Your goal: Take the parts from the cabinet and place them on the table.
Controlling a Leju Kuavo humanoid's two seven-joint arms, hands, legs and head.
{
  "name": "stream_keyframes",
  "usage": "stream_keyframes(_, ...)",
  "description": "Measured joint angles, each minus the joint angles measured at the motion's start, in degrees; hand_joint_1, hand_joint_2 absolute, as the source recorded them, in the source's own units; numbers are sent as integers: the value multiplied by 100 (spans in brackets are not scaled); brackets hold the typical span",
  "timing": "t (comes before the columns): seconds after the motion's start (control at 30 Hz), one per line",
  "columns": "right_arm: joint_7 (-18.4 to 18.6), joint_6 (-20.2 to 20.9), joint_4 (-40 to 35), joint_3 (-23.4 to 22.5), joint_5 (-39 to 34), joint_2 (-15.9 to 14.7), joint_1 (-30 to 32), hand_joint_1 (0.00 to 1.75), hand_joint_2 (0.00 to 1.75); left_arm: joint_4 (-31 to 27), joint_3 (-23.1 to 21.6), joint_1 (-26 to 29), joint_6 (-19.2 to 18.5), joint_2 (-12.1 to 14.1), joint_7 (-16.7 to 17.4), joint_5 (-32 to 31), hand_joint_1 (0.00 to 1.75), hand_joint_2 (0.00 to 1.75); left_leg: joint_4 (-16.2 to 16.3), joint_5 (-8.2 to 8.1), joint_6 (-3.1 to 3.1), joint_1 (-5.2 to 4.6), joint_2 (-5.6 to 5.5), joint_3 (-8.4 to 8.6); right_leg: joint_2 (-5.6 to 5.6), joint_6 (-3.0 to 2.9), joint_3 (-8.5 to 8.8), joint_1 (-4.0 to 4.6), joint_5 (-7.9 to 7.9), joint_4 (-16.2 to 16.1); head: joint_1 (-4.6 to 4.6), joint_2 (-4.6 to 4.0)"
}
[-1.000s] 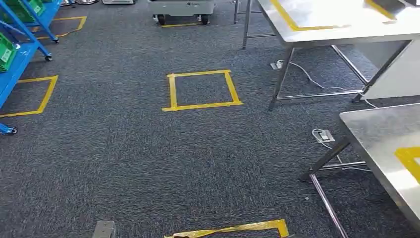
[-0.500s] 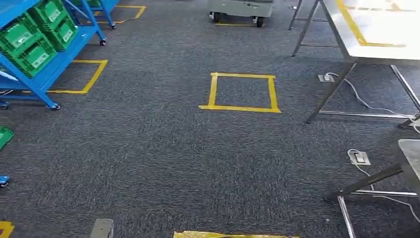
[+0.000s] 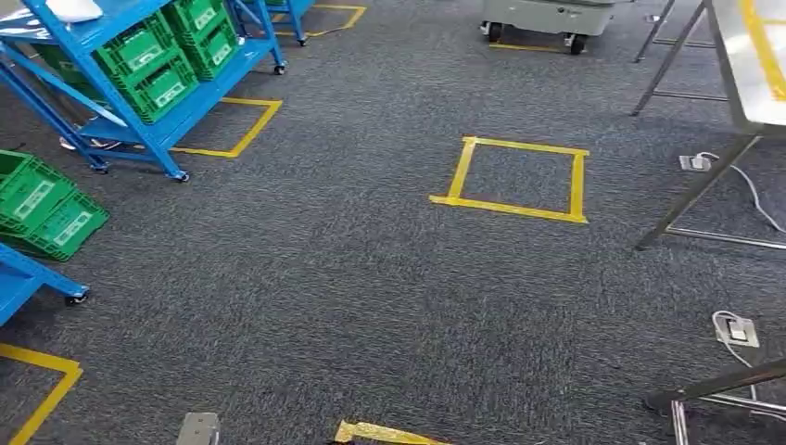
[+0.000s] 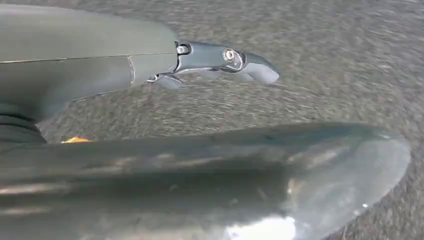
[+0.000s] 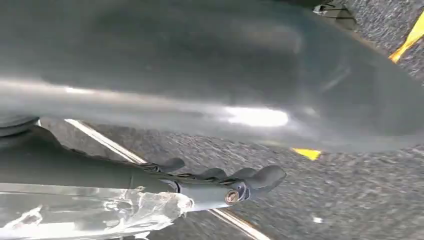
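On two blue racks (image 3: 120,93), six green bins (image 3: 148,65); left hand (image 4: 150,65), right hand (image 5: 165,182) both empty, fingers spread

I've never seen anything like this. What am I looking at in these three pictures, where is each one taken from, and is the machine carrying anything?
This is a walking, two-armed robot, and each picture comes from one of its own cameras. The wide picture is its head view, looking forward and down at a grey carpet floor. On that floor a yellow tape square is marked out. At the upper left stands a blue wheeled rack with green bins on its shelf; it is probably the cabinet it must fetch parts from. The edge of a steel table shows at the upper right.

The other two pictures come from cameras at its wrists, hanging beside its body and looking down at the carpet. The left hand holds nothing that I can see. The right hand also looks unloaded; whether the fingers are spread or curled is hard to judge.
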Motion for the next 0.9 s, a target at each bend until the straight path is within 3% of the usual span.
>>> stream_keyframes(0.03,0,0,0,0,4,0,-2,0,0,0,0,-5,0,0,-4,-2,0,0,-501,224,19,-9,130,281,-68,14,21,0,-11,0,0,0)
stream_keyframes(0.07,0,0,0,2,7,0,-2,0,0,0,-2,-15,0,-2,-9,-2,0,0,-916,340,47,-35,466,531,-121,39,48,17,-27,0,-2,0)
stream_keyframes(0.1,0,0,0,2,9,0,4,0,0,0,-7,-42,0,-4,-9,-4,0,0,-1128,269,73,-103,683,598,-179,84,43,73,-71,42,-15,0)
stream_keyframes(0.23,0,2,0,4,39,0,-13,0,0,0,-31,-35,9,2,-11,-20,0,0,-1136,313,198,-73,315,567,-456,184,131,61,-121,-9,-7,0)
stream_keyframes(0.27,-2,0,0,4,41,0,-25,0,0,0,-35,-15,11,0,-11,-20,0,0,-1140,328,225,-39,243,568,-116,240,92,38,-211,99,29,0)
stream_keyframes(0.3,-9,0,0,7,41,0,-23,0,0,0,-35,-22,13,2,-11,-20,0,0,-1140,337,262,-26,194,566,163,252,-31,22,-400,400,59,0)
stream_keyframes(0.33,-9,0,0,7,41,0,-13,0,0,0,-39,-37,13,-4,-11,-20,0,0,-1140,344,283,-20,104,557,305,265,-242,14,-634,864,77,0)
stream_keyframes(0.37,-4,0,0,7,41,0,5,0,0,0,-42,-48,13,-11,-11,-20,0,0,-1139,344,288,-20,11,548,366,276,-494,11,-857,1383,85,0)
stream_keyframes(0.4,-4,0,0,7,39,0,16,0,0,0,-42,-42,13,-9,-11,-20,0,0,-1139,345,289,-20,-94,549,382,275,-703,11,-979,1785,87,0)
stream_keyframes(0.43,-2,2,0,7,39,0,23,0,0,0,-42,-33,13,-7,-11,-20,0,0,-1138,347,287,-20,-183,553,384,273,-779,11,-933,1872,92,0)
stream_keyframes(0.47,-2,2,0,7,39,0,23,0,0,0,-42,-22,13,0,-11,-20,0,0,-1136,350,282,-20,-274,559,386,265,-721,8,-754,1690,90,0)
stream_keyframes(0.53,-2,2,0,7,39,0,12,0,0,0,-42,-22,13,-6,-11,-20,0,0,-1130,357,260,-6,-455,579,488,253,-301,-16,-190,743,87,0)
stream_keyframes(0.57,-2,2,0,7,39,0,10,0,0,0,-42,-24,11,-9,-11,-20,0,0,-1125,357,235,2,-531,579,742,265,-75,-53,31,252,94,0)
stream_keyframes(0.6,-4,2,2,7,39,0,10,0,0,0,-42,-35,13,-4,-11,-22,0,0,-1094,358,188,-28,-594,551,1019,268,-4,-84,-56,54,94,0)
stream_keyframes(0.7,-4,-4,2,7,39,0,9,0,0,0,-42,-9,24,-2,-11,-28,0,0,-1137,430,67,33,-779,482,843,157,5,-28,-19,66,81,0)
stream_keyframes(0.73,-2,-11,2,7,48,0,8,0,0,0,-42,10,28,2,-11,-26,0,0,-1142,445,34,31,-847,462,769,107,11,-47,13,31,83,0)
stream_keyframes(0.77,-2,-18,2,7,57,2,1,0,0,0,-39,20,31,4,-13,-20,0,0,-1097,387,25,17,-672,451,663,61,18,-62,42,1,81,0)
stream_keyframes(0.8,-4,-28,2,7,68,2,-5,0,0,0,-39,15,31,-2,-15,-20,0,0,-903,218,5,-17,-344,349,623,33,18,-54,50,-14,22,0)
stream_keyframes(0.83,-6,-31,2,7,83,2,7,0,0,0,-39,-7,31,-2,-20,-20,0,0,-517,-19,-17,-16,-175,161,530,15,9,-40,50,-15,-7,0)
stream_keyframes(0.9,-4,-35,2,7,107,0,40,0,0,0,-42,-34,31,-2,-28,-22,0,0,453,-434,-35,-14,-52,-293,315,-6,4,-18,36,-15,-4,-2)
